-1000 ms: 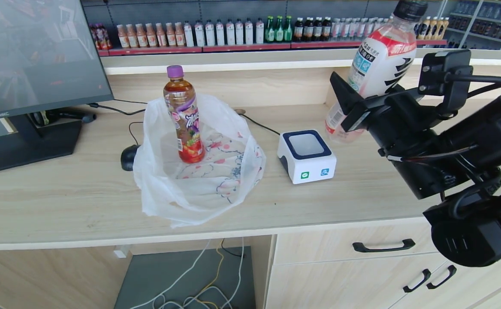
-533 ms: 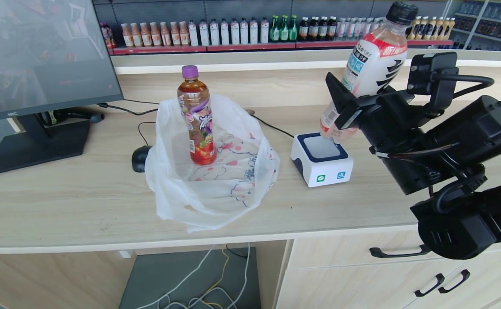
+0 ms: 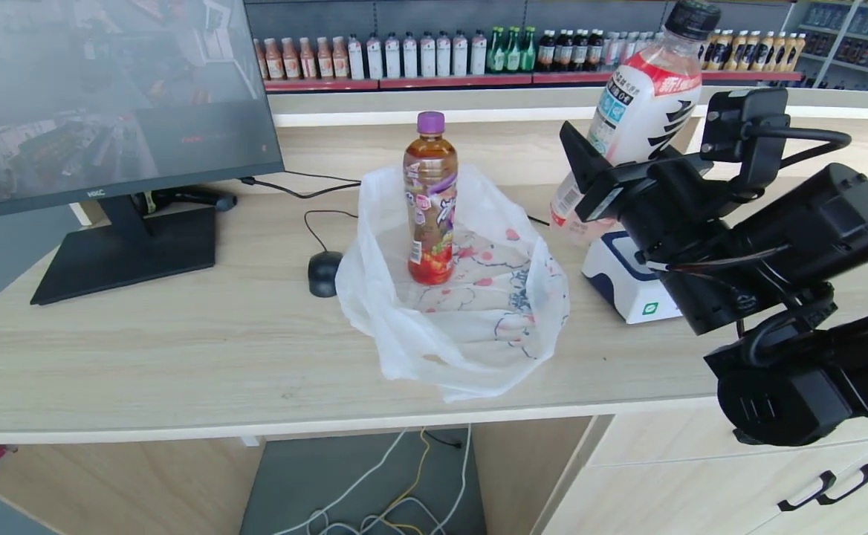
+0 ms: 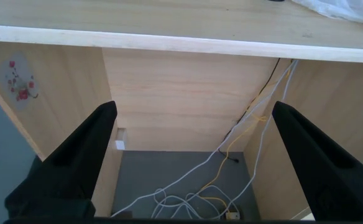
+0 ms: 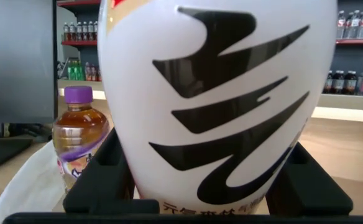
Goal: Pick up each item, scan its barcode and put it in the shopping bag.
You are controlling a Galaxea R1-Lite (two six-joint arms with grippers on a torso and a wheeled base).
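Judged about midway through the task. Already bagged: tea bottle [image 3: 430, 215] with a purple cap, upright inside the open white shopping bag [image 3: 478, 334] on the worktop [image 3: 181, 349], label facing outward.

In hand now: white drink bottle [image 3: 642, 96] with a black cap, clenched in the right claw [image 3: 612, 182] around its lower half. Held off the worktop and tilted, cap up and away, base low and just above the far corner of the barcode scanner [image 3: 627, 286], which sits just beside the bag on the robot's right and is partly hidden behind the arm. Barcode patch visible low on the label, turned more toward the bag than down at the scanner window. From the right wrist, seen large and close between both fingers, with the tea bottle and bag beyond it.

Cannot tell whether the scan has registered; reads as the scanning step, or the carry across from it.

Left to do, by judgement: confirm the scan, swing the white drink bottle over the bag's mouth, lower it beside the tea bottle without knocking that over, release.

Left claw [image 4: 191, 109] released, fingers spread with nothing between them, held just off the worktop's front edge facing the cabinet recess and loose cables [image 4: 231, 168].

Elsewhere on the worktop: monitor [image 3: 107, 96] and computer mouse [image 3: 324, 272], well apart from the scanner.
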